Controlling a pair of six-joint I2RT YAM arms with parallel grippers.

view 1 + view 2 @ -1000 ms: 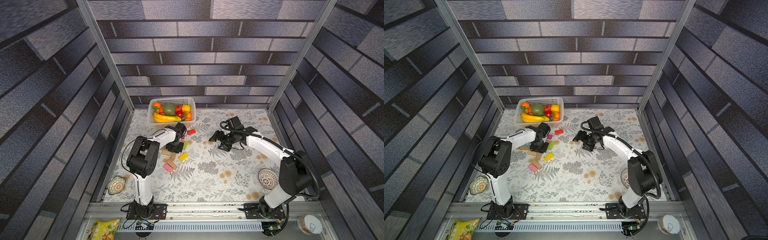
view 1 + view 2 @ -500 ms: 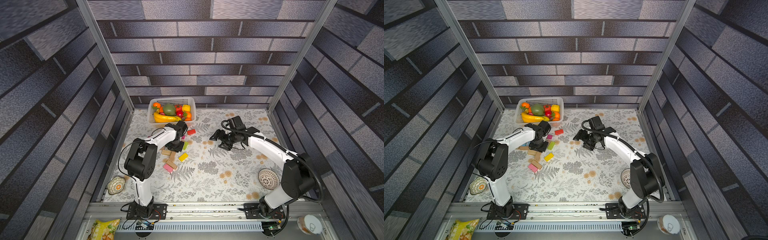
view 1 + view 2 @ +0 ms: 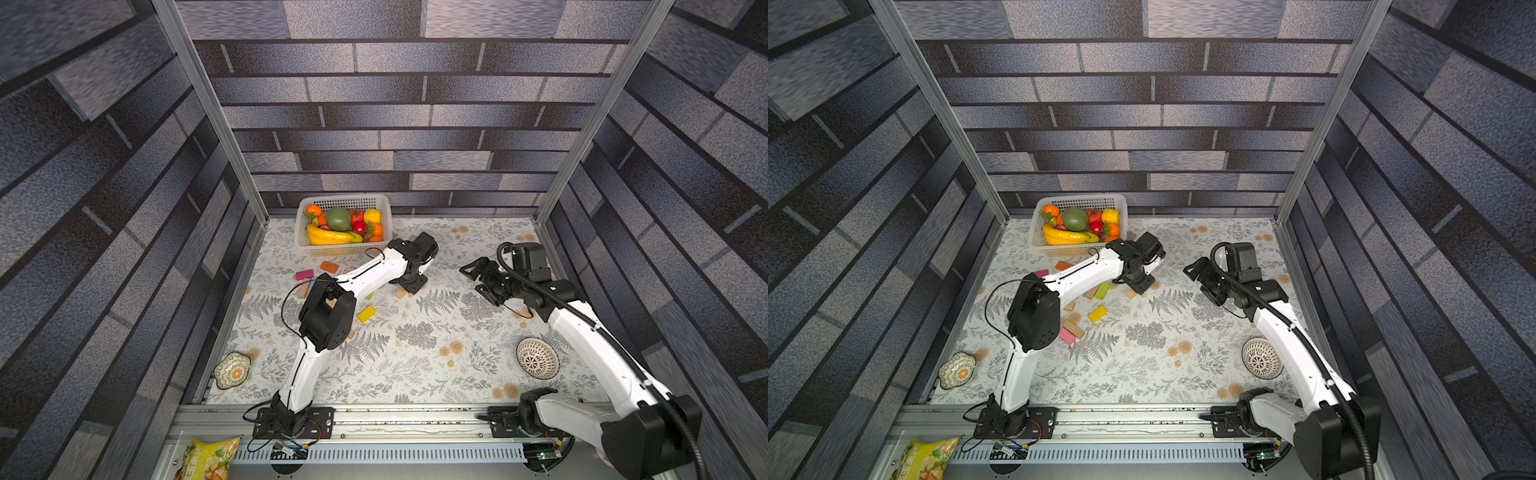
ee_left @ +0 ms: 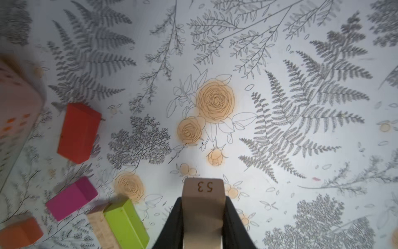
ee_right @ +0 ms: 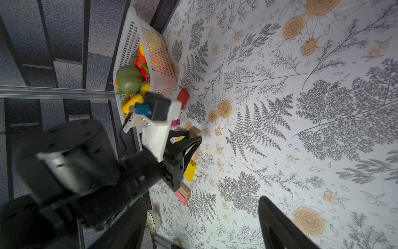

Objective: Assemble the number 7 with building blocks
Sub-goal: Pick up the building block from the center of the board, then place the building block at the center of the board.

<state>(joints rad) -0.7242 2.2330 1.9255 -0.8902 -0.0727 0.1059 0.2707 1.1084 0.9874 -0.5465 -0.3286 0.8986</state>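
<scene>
1. In both top views the left pincer (image 3: pixel 409 286) sits low over the surface (image 3: pixel 415 374). Its jaws are drawn narrow on a tan block (image 3: pixel 1131 293) that pokes out past the tips. Whether that block touches the surface I cannot tell. Back along this pincer's own arm the loose building blocks lie scattered. A green block (image 3: pixel 1102 291) is near, a yellow block (image 3: pixel 366 313) is a little farther, and a pink block (image 3: pixel 1067 336) touches a second tan block (image 3: pixel 1073 328) by the elbow. A red block (image 3: pixel 329 267) lies beside that arm, just in front of the fruit basket (image 3: pixel 345 249). The right pincer (image 3: pixel 476 282) is well apart from the left one, jaws wide, nothing between them.
2. In the left wrist view the tan block, marked 53 on its end, is clamped between the two black fingers (image 4: pixel 232 224) and reaches beyond them. To one side of the pincer the green block lies against a third tan block (image 4: pixel 99 226). Past these are a magenta block (image 4: pixel 71 198) and an orange block (image 4: pixel 20 231). The red block is farther ahead, by the blurred basket wall.
3. In the right wrist view both dark fingers (image 5: pixel 275 226) of the right pincer show, with patterned surface beside them. Ahead of them the left pincer grips the tan block, and the yellow block is just beside that pincer. The basket holds toy fruit (image 5: pixel 129 82).
</scene>
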